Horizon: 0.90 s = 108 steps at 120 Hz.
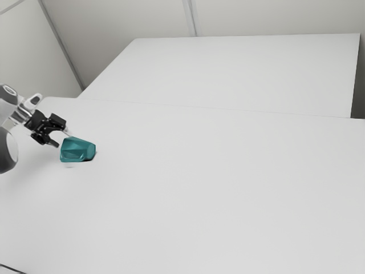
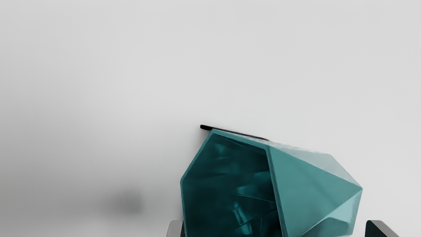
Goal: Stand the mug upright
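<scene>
While the mug (image 1: 78,149) rests on its side on the worktop (image 1: 205,194), its long axis runs level or nearly so, along the work surface rather than upward. The mouth (image 2: 230,187) faces the exterior view's left, toward the arm (image 1: 7,149); the closed end points toward the exterior view's right. The body is teal, flat-faceted, and narrows from the mouth to the closed end. The interior is visible from above and appears darker than the outer facets.

The fingers (image 1: 53,143) are spread apart. Relative to the mug, one finger stands just beside the mouth and the other stands just beyond the closed end, separated from it by a gap. The mug's long axis therefore runs roughly from one finger toward the other. Contact at the mouth cannot be confirmed.

A thin black strip (image 2: 206,127) lies along one side of the mug; its nature cannot be determined.

The worktop is plain, matte and off-white, with soft grey shading near the mug. Beyond the mug, past the worktop's far edge, is a second flat white surface (image 1: 239,71). Farther from the mug stand pale grey walls (image 1: 120,17), with a narrow upright strip (image 1: 190,17) on one of them.
</scene>
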Motion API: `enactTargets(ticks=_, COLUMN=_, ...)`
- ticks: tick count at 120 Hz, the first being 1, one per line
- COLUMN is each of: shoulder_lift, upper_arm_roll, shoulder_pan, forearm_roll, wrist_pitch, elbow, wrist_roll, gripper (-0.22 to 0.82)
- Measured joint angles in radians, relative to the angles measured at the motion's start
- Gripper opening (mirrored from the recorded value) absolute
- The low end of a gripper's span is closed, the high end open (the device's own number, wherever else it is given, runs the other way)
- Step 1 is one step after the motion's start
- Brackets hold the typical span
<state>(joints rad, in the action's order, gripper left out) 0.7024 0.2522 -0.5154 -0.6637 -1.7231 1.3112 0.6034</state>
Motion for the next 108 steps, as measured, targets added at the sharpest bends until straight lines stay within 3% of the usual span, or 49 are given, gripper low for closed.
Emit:
enactTargets(ticks=45, shoulder_lift=0.015, upper_arm_roll=-0.004, shoulder_pan=-0.004, forearm_roll=-0.154, wrist_pitch=-0.013, elbow=0.049, wrist_roll=0.105, gripper=0.6)
enactTargets(ticks=74, shoulder_lift=0.016, upper_arm_roll=-0.04, shoulder_pan=-0.003, forearm_roll=-0.183, wrist_pitch=-0.01, elbow=0.072, wrist_roll=0.146, gripper=0.6)
enactTargets(ticks=80, shoulder_lift=0.016, upper_arm_roll=-0.041, shoulder_pan=-0.003, forearm_roll=-0.185, wrist_pitch=-0.011, elbow=0.074, wrist_roll=0.152, gripper=0.52)
enactTargets(ticks=95, shoulder_lift=0.015, upper_arm_roll=-0.042, shoulder_pan=0.002, forearm_roll=-0.183, wrist_pitch=-0.016, elbow=0.073, wrist_roll=0.163, gripper=0.21)
enactTargets(ticks=108, shoulder_lift=0.007, upper_arm_roll=-0.043, shoulder_pan=0.011, forearm_roll=-0.179, wrist_pitch=-0.021, elbow=0.064, wrist_roll=0.17, gripper=0.06)
